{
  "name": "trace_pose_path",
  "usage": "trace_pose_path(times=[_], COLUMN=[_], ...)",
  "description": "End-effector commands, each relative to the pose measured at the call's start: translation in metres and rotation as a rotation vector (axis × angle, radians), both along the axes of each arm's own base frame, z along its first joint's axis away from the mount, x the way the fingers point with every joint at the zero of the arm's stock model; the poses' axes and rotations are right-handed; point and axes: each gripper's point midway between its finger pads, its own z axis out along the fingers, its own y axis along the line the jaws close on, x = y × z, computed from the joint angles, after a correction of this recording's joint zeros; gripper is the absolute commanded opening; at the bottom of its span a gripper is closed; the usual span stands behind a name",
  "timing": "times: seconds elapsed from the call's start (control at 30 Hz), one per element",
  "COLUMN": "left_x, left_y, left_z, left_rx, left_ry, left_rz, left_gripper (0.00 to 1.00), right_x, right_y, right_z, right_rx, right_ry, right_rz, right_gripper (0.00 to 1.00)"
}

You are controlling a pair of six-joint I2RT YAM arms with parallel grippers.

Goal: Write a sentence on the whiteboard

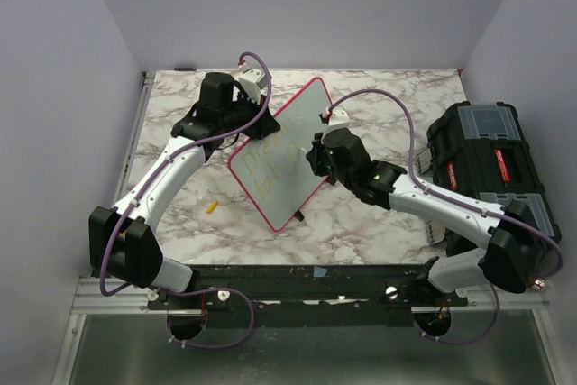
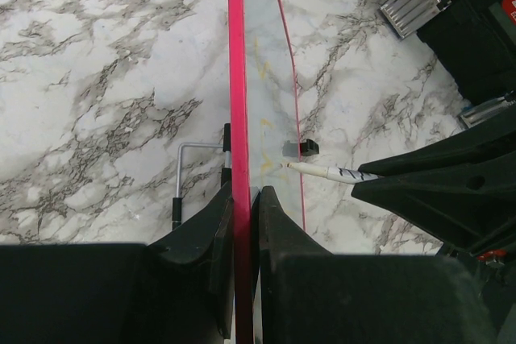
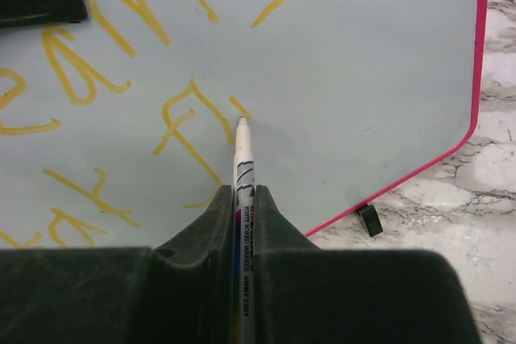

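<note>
at table [image 1: 379, 105] centre, the whiteboard [image 1: 284, 155] stands tilted. left gripper [image 2: 244, 196], at its 11 o'clock, clenches the rim [image 2: 235, 78]. right gripper [image 3: 244, 196], at 3 o'clock, grasps a marker [image 3: 243, 155], tip at the sentence [image 1: 269, 158].

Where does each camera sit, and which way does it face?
Top: above and behind, looking down at the table; left arm, right arm show.
On left wrist: looks along the left end effector, shut on the whiteboard's edge.
On right wrist: looks along the right end effector, holding a marker to yellow writing.
Shared: both wrist views show whiteboard, marker.
</note>
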Motion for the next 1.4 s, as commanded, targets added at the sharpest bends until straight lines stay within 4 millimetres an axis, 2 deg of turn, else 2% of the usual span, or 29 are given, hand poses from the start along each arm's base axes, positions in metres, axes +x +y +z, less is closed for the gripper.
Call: trace_pose_path(times=[0.0, 0.3, 0.5, 0.7, 1.13, 1.37], left_x=[-0.008, -0.008, -0.009, -0.009, -0.008, -0.008], left_y=[0.003, 0.003, 0.003, 0.003, 0.003, 0.002], left_z=[-0.032, -0.031, -0.032, -0.032, -0.032, -0.031], left_rx=[0.115, 0.114, 0.115, 0.116, 0.116, 0.113], left_ry=[-0.009, -0.013, -0.013, -0.012, -0.012, -0.015], left_rz=[-0.055, -0.057, -0.058, -0.057, -0.057, -0.056], left_gripper=[0.0, 0.0, 0.0, 0.0, 0.0, 0.0], right_x=[-0.003, 0.001, 0.009, 0.013, 0.01, 0.008], right_y=[-0.006, -0.001, 0.01, 0.016, 0.012, 0.005], right_z=[0.013, 0.036, 0.041, 0.037, 0.013, 0.015], right_rx=[0.018, 0.05, 0.053, 0.048, 0.014, 0.018], right_ry=[-0.02, -0.06, -0.069, -0.064, -0.028, -0.032], right_rz=[-0.006, 0.002, 0.013, 0.02, 0.01, -0.012], right_gripper=[0.01, 0.01, 0.01, 0.01, 0.01, 0.01])
